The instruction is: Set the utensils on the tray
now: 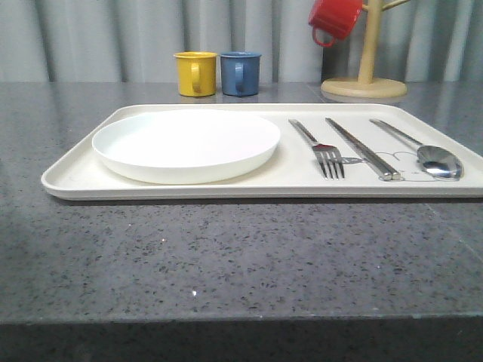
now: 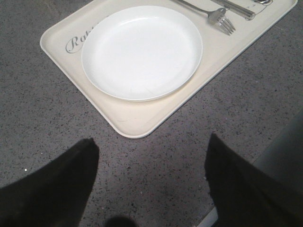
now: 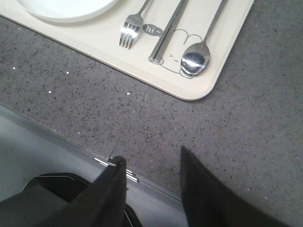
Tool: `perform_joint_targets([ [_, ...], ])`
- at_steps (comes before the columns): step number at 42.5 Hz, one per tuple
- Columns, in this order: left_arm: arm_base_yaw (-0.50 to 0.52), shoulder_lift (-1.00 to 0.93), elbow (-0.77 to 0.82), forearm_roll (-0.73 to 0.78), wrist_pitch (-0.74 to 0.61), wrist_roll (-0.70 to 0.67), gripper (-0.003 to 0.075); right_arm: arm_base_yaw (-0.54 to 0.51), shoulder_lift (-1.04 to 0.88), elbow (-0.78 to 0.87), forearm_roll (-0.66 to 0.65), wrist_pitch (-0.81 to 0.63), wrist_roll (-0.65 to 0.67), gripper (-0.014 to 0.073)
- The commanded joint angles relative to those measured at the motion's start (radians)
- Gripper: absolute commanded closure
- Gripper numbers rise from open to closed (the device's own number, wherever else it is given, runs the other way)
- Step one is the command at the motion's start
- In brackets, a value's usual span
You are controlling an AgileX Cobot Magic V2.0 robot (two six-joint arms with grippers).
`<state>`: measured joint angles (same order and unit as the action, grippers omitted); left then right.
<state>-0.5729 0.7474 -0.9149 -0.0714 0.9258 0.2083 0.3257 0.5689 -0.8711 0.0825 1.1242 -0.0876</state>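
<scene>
The cream tray (image 1: 75,177) lies across the grey counter. On it sit a round white plate (image 1: 186,143) at the left, then a silver fork (image 1: 321,148), flat metal chopsticks (image 1: 362,148) and a round-bowled spoon (image 1: 430,154) side by side at the right. The left wrist view has the plate (image 2: 141,51), the tray (image 2: 137,120) and the fork (image 2: 218,18). My left gripper (image 2: 151,149) hangs open over bare counter in front of the tray. In the right wrist view, fork (image 3: 131,27), chopsticks (image 3: 166,34) and spoon (image 3: 197,56) rest on the tray (image 3: 199,87). My right gripper (image 3: 152,158) is open above the counter's front edge.
A yellow mug (image 1: 195,73) and a blue mug (image 1: 241,73) stand behind the tray. A wooden mug tree (image 1: 365,75) at the back right carries a red mug (image 1: 334,18). The counter's front edge (image 3: 71,139) runs under the right gripper.
</scene>
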Motion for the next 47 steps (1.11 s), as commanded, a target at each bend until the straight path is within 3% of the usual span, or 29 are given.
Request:
perform_joint_targets([
  [1, -0.009, -0.001, -0.026, -0.011, -0.071, -0.007, 0.0247, 0.002, -0.032, -0.006, -0.004, -0.069, -0.001, 0.0285],
  [6, -0.009, -0.001, -0.026, -0.011, -0.071, -0.007, 0.0251, 0.002, -0.050, 0.004, -0.004, -0.090, -0.001, 0.0286],
  [10, -0.009, -0.001, -0.026, -0.011, -0.071, -0.007, 0.0310, 0.002, -0.051, 0.004, -0.004, -0.105, -0.001, 0.0309],
  [20, -0.009, -0.001, -0.026, -0.011, -0.071, -0.007, 0.0634, 0.002, -0.051, 0.004, -0.004, -0.117, -0.001, 0.0670],
  [24, -0.009, -0.001, -0.026, -0.011, -0.071, -0.007, 0.0743, 0.002, -0.051, 0.004, -0.004, -0.135, -0.001, 0.0662],
  [47, -0.009, -0.001, -0.026, -0.011, -0.072, -0.007, 0.0741, 0.002, -0.051, 0.004, -0.003, -0.133, -0.001, 0.0662],
])
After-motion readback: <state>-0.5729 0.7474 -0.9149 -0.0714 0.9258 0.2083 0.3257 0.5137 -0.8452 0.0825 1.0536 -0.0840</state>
